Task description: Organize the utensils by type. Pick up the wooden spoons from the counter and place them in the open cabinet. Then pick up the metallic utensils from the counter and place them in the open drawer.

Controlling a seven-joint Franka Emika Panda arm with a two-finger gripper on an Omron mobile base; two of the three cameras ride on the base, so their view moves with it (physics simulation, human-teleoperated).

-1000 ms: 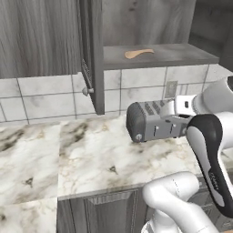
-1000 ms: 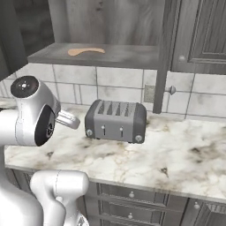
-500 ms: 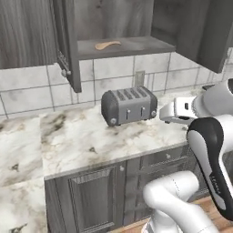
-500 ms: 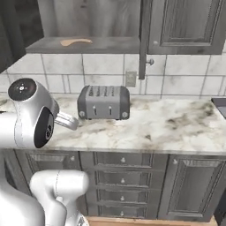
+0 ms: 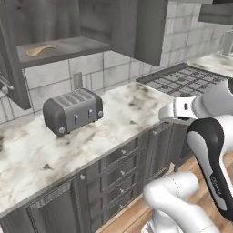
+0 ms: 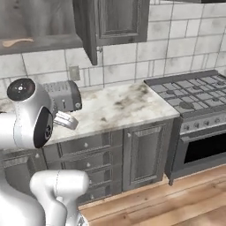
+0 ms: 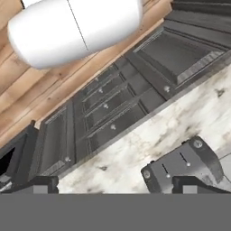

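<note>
Between the widely parted, empty jaws of the gripper (image 7: pixel 113 184) lies bare marbled counter (image 7: pixel 135 158); beside one fingertip (image 7: pixel 198 184) stands a dark toaster (image 7: pixel 180 164). Beyond the jaws run drawer fronts (image 7: pixel 108 113). Above the counter, one wooden spoon (image 5: pixel 40 49) rests on the shelf of the open cabinet (image 5: pixel 59 48).

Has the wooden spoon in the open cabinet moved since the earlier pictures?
No. The wooden spoon lies on the same spot of the open cabinet shelf, above the toaster; the camera has moved with the base.
</note>
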